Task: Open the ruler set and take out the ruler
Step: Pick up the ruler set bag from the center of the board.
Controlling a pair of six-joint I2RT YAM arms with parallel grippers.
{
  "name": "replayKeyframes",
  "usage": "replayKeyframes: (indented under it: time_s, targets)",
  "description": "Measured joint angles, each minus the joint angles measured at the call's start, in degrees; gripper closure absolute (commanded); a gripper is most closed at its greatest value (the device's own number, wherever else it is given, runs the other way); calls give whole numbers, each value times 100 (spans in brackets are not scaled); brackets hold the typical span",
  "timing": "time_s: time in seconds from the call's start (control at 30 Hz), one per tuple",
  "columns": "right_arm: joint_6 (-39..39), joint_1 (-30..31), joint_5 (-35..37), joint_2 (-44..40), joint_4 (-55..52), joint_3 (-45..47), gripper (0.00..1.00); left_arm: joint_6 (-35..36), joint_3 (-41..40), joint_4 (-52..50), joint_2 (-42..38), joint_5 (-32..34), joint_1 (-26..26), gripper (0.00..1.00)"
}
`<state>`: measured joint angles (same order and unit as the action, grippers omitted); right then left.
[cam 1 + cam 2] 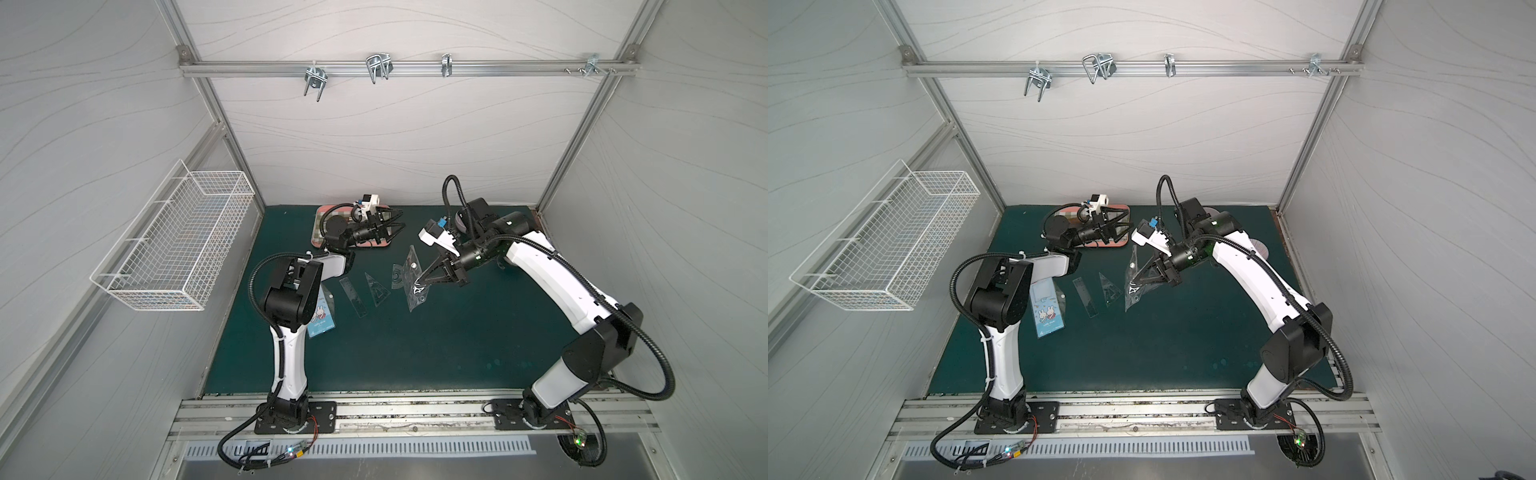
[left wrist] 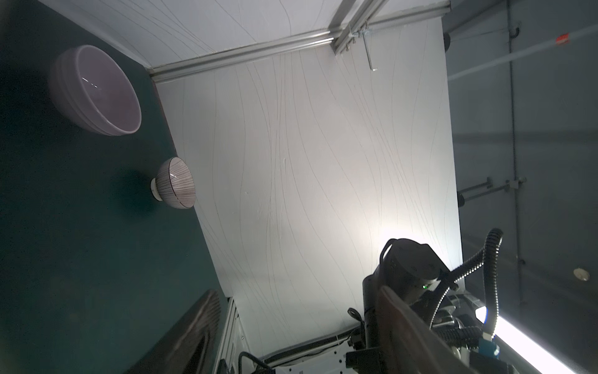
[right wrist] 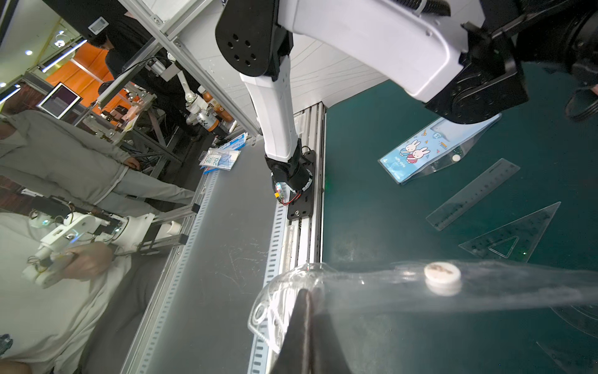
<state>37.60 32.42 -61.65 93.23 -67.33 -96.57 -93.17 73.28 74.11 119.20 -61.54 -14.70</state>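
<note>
My right gripper (image 3: 305, 293) is shut on the edge of a clear plastic pouch (image 3: 469, 288) with a white snap, held tilted above the green mat; both top views show it (image 1: 412, 259) (image 1: 1133, 259). A clear straight ruler (image 1: 353, 297) (image 1: 1084, 297) (image 3: 472, 194) lies flat on the mat, left of a clear triangle (image 1: 376, 289) (image 3: 514, 239). A protractor (image 1: 400, 276) lies partly under the pouch. A blue rabbit card in a clear sleeve (image 1: 321, 318) (image 3: 417, 152) lies by my left arm. My left gripper (image 1: 397, 224) (image 2: 301, 327) hangs open and empty over the back tray.
A checkered tray (image 1: 318, 232) sits at the back of the mat under my left wrist. A lilac bowl (image 2: 97, 90) and a striped bowl (image 2: 176, 183) stand near the back right wall. A white wire basket (image 1: 174, 241) hangs on the left wall.
</note>
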Motion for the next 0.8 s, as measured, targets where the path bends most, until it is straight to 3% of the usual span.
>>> replayKeyframes:
  time_s: [0.13, 0.3, 0.43, 0.63, 0.8]
  targets:
    - [160, 39, -33, 70, -232, -92, 100, 590, 42, -133, -98, -516, 0, 24]
    - [125, 87, 42, 81, -251, -173, 100, 2024, -118, -1414, -557, -870, 0, 24]
    - [-177, 94, 369, 72, 22, -164, 100, 2771, -348, -2087, -922, -890, 4, 25]
    - [-925, 98, 1207, -273, 1137, 299, 100, 3106, -540, -2706, -1062, -511, 44, 26]
    - [-1493, 98, 1766, -656, 2118, 734, 100, 2776, -761, -2769, -1064, -103, 103, 26]
